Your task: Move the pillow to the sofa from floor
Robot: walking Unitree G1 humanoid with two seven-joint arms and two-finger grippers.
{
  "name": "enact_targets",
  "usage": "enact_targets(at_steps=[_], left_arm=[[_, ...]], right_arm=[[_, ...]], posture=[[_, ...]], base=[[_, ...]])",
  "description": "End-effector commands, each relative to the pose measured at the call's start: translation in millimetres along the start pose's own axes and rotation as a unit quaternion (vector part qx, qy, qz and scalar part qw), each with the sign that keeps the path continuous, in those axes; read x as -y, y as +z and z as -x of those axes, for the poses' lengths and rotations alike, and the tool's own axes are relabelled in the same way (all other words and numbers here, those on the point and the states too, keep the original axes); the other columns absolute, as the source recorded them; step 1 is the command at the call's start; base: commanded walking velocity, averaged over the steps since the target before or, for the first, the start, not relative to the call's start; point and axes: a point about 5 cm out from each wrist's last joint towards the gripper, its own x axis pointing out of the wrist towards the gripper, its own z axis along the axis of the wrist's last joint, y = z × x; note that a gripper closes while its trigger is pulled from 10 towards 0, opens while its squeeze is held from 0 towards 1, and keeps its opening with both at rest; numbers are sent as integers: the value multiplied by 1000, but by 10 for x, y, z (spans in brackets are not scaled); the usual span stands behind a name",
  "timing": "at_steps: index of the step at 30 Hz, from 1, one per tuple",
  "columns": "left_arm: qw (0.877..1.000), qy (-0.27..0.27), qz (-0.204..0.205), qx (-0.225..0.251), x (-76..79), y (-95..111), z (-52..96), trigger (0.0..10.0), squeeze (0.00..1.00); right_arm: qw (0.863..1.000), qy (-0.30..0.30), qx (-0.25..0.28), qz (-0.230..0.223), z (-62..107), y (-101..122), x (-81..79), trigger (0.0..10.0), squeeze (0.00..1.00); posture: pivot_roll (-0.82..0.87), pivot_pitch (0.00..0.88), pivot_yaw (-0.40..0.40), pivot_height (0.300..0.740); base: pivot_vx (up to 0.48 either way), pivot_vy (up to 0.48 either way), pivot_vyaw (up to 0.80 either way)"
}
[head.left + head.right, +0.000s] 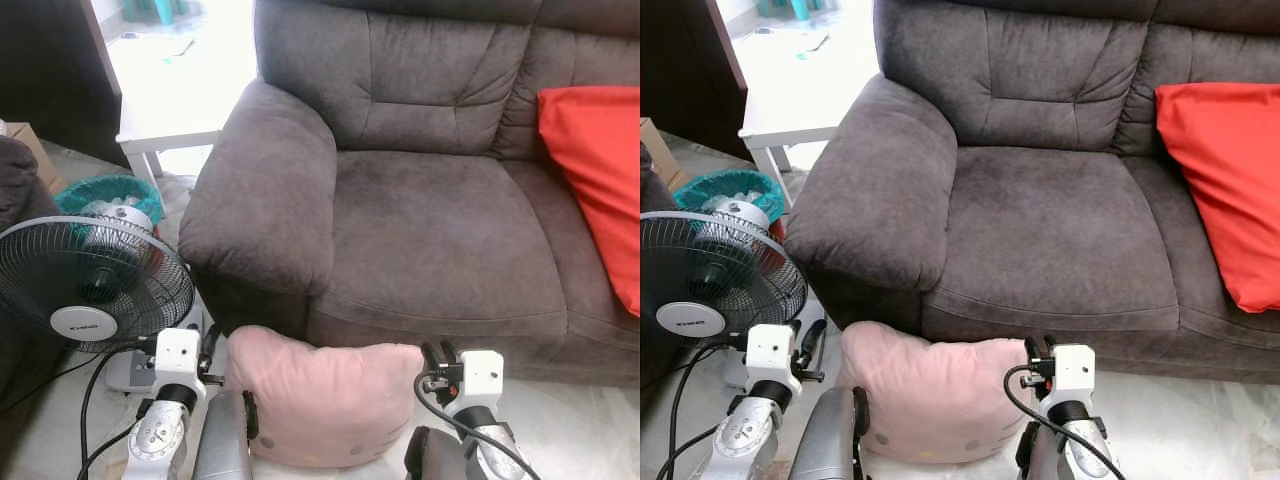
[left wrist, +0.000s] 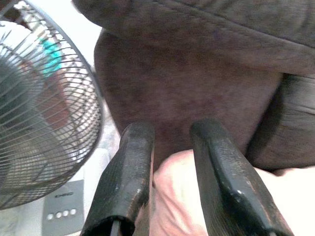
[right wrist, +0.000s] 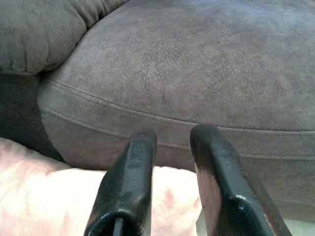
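A pale pink pillow [image 1: 325, 400] stands low in front of the dark grey sofa [image 1: 440, 230], just under the seat's front edge. My left gripper [image 2: 173, 132] is open at the pillow's left edge, with pink fabric [image 2: 172, 196] showing between its two black fingers. At the pillow's right edge, my right gripper [image 3: 170, 132] has its fingers apart, and the pillow [image 3: 49, 196] spreads to their left. Both silver arms flank the pillow at the bottom of the eye views.
A red cushion [image 1: 600, 170] leans at the sofa's right side. The wide armrest [image 1: 265, 190] rises above my left arm. A black floor fan [image 1: 90, 285] stands close on the left with cables on the floor, a teal basket [image 1: 95, 190] and a white table [image 1: 170, 130] behind it.
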Motion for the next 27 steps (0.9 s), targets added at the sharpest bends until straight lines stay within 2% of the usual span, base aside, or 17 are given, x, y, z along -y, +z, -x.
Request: enact_targets(at_steps=[1, 8, 16, 21, 23, 27], left_arm=[[1000, -18, 0, -11, 46, -18, -1, 10000, 0], [999, -22, 9, -34, 53, -78, -44, 10000, 0], [998, -13, 23, -49, 10, -82, -188, 10000, 0], [998, -6, 23, -55, -8, -104, -198, 10000, 0], [998, -1, 23, -56, -27, -116, -200, 10000, 0], [998, -1, 21, -59, -36, -135, -208, 10000, 0]], right_arm=[[1000, -2, -4, 0, 3, 4, 28, 10000, 0], [1000, 0, -6, -1, 2, 0, 17, 10000, 0], [1000, 3, -5, -2, -8, 12, 7, 10000, 0], [1000, 7, -5, 7, -10, 16, 8, 10000, 0], [1000, 18, -2, 20, -5, 20, -9, 10000, 0], [1000, 12, -5, 2, -3, -1, -9, 10000, 0]], posture=[[113, 59, -58, 522], [112, 59, -58, 522], [104, 63, -59, 522], [104, 64, -59, 522], [105, 67, -59, 522], [107, 68, -62, 522]], base=[[0, 0, 0], [0, 0, 0], [0, 0, 0], [0, 0, 0], [0, 0, 800], [0, 0, 800]])
